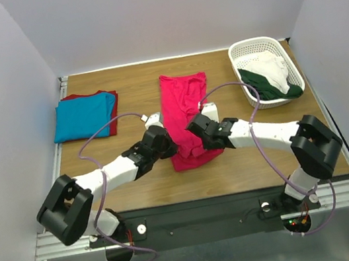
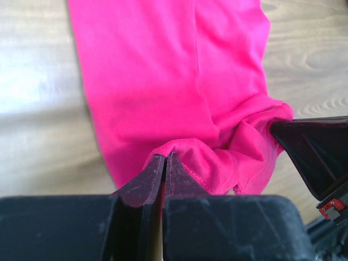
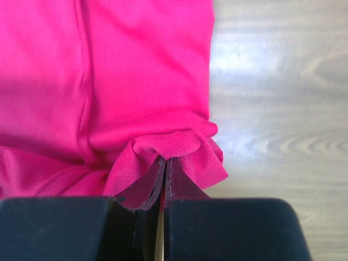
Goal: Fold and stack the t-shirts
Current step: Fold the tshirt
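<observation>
Crimson-pink t-shirt [image 1: 183,99] | near edge in plain view | left gripper [image 2: 165,159] pinching it | right gripper [image 3: 165,162] likewise

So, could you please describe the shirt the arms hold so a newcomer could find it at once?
On the table, look midway between the turquoise shirt and the white basket. The pink shirt lies in a long strip, the only one pinched by the left gripper and right gripper.
</observation>
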Available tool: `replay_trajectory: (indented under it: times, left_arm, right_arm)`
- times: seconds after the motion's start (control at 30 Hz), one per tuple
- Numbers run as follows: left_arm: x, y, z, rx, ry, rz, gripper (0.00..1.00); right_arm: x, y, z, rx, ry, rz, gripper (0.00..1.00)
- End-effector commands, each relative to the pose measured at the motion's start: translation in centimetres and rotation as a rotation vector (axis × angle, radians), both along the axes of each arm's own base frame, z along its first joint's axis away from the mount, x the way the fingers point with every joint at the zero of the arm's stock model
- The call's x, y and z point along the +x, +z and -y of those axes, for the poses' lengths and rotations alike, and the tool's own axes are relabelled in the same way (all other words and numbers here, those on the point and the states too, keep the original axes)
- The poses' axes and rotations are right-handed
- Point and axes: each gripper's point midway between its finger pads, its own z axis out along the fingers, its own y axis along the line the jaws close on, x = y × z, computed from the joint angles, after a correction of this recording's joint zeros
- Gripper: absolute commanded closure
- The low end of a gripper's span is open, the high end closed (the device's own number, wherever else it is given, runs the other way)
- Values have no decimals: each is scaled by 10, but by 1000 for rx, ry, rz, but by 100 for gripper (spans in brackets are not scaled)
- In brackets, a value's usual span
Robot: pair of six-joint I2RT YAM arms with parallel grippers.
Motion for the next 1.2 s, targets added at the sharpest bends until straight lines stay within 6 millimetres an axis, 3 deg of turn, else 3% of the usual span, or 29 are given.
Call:
replay_trajectory:
  times: [0.0, 0.17, 0.27, 0.57, 0.77, 0.9, 1.17]
  left_arm:
    - [32, 30, 14, -39, -40, 93, 100]
    - [57, 34, 5, -42, -19, 105, 100]
    - [64, 44, 8, -61, -33, 115, 100]
    - [81, 49, 3, -75, -36, 108, 100]
    - [68, 47, 6, -103, -85, 92, 100]
    - [47, 43, 2, -115, -121, 69, 100]
    - [-12, 22, 12, -116, -184, -15, 100]
  right_arm:
    - [41, 17, -6, -13, -4, 86, 100]
    - [71, 20, -12, -15, 1, 90, 100]
    - [80, 16, -13, -18, 0, 78, 100]
    - [91, 42, -28, 50, 45, 99, 100]
    - [74, 61, -32, 133, 85, 88, 100]
    - [43, 59, -31, 200, 136, 15, 100]
    - [-29, 26, -19, 256, 152, -150, 100]
